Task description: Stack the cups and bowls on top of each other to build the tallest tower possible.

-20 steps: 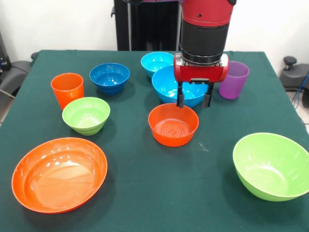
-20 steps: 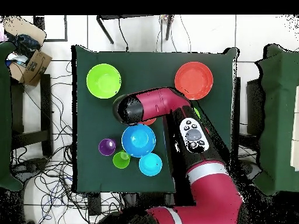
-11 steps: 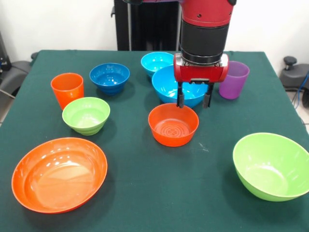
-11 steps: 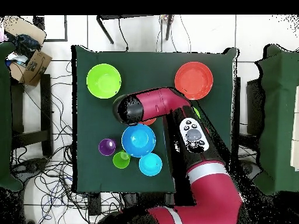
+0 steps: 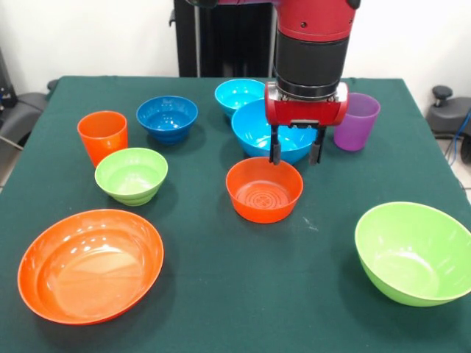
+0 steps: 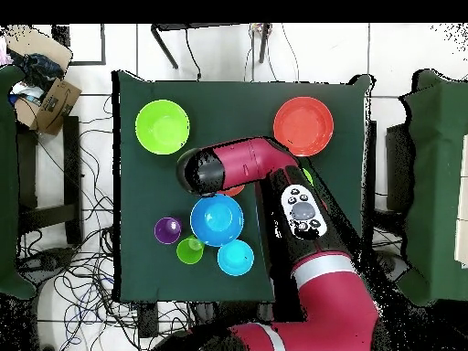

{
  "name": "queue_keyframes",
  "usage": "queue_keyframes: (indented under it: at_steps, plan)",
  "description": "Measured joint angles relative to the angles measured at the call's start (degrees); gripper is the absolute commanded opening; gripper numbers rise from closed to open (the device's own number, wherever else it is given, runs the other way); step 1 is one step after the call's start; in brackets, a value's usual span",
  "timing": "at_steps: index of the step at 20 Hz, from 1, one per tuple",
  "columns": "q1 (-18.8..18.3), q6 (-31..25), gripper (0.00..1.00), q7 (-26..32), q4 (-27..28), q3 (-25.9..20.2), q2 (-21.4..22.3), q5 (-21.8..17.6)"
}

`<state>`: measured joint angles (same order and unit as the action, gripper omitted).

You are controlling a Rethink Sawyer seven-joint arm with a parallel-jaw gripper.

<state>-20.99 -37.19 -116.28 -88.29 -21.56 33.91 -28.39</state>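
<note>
My gripper (image 5: 296, 154) hangs open above the right rim of a small orange bowl (image 5: 264, 190), one finger at each side of that rim and nothing held. Right behind it sits a large light blue bowl (image 5: 259, 134), with a purple cup (image 5: 356, 121) to its right. A lime green cup (image 6: 189, 249) shows only in the overhead view, beside the purple cup (image 6: 167, 229). An orange cup (image 5: 102, 137) stands at the left. No tower shows; every piece stands alone. In the overhead view the arm (image 6: 247, 164) hides the gripper.
On the green table (image 5: 221, 294) also sit a small light blue bowl (image 5: 237, 94), a dark blue bowl (image 5: 167, 118), a small lime green bowl (image 5: 131, 175), a large orange bowl (image 5: 90, 265) at front left and a large lime green bowl (image 5: 413, 252) at front right.
</note>
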Motion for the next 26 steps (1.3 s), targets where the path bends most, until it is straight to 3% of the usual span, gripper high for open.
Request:
queue_keyframes:
  at_steps: [15,20,26]
  plan:
    - [1.3,0.0,1.00,0.0,0.0,0.1,0.3,1.2]
    - [4.5,0.0,1.00,0.0,0.2,0.8,0.2,3.0]
    - [12.6,-0.1,1.00,-2.5,2.7,4.4,0.2,8.0]
